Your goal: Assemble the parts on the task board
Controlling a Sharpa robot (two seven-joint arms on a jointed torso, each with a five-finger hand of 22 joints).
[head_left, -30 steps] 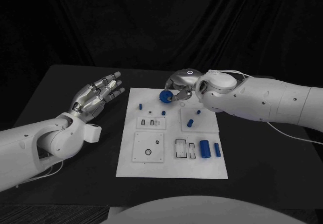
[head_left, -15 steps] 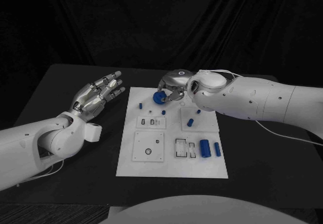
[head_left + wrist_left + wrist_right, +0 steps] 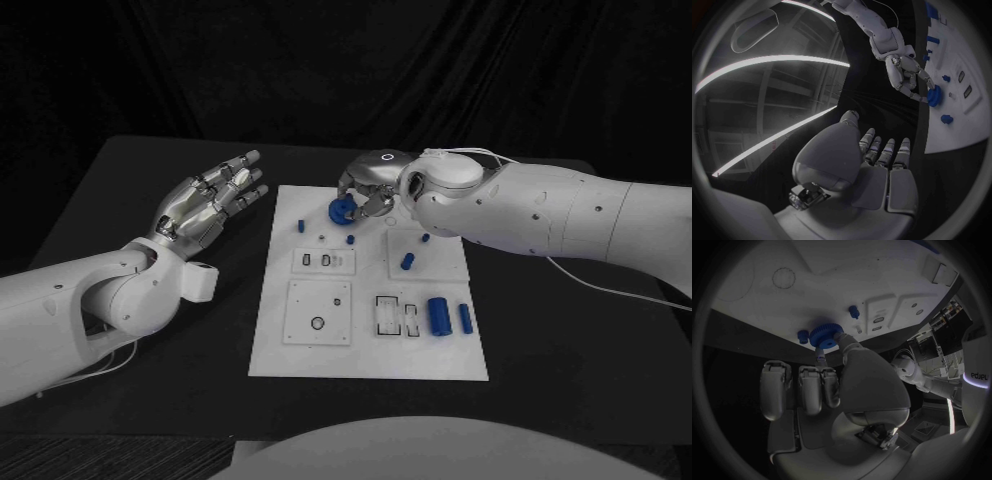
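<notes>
Black cloth hangs behind, and the black surface (image 3: 159, 400) carries the white task board (image 3: 368, 360) right in the middle. Over on the left, the left hand (image 3: 214, 200) hovers above the bare surface just beside the board's far-left corner, palm up, fingers spread, nothing in it. From its own wrist camera the left hand (image 3: 879, 165) shows straight fingers, side by side, pointing at the board's edge.

Moving across the board: two small blue pegs (image 3: 302, 227) stand near the far-left edge, another peg (image 3: 352, 240) just beyond them, then two pale inset plates with slots and a ring outline further toward the robot. Right of centre, a short blue piece (image 3: 408, 264) lies on a raised plate, and two blue cylinders (image 3: 438, 318) lie side by side near the right edge, next to a rectangular slotted frame.

Up at the far edge, the right hand (image 3: 372, 190) pinches a blue gear (image 3: 342, 209) between thumb and a finger, holding it over the board's far side. The right wrist view has the blue gear (image 3: 826, 335) at the fingertips, close against the white plate, with the other fingers curled beneath. That big white right forearm (image 3: 562, 220) covers the board's far-right corner.
</notes>
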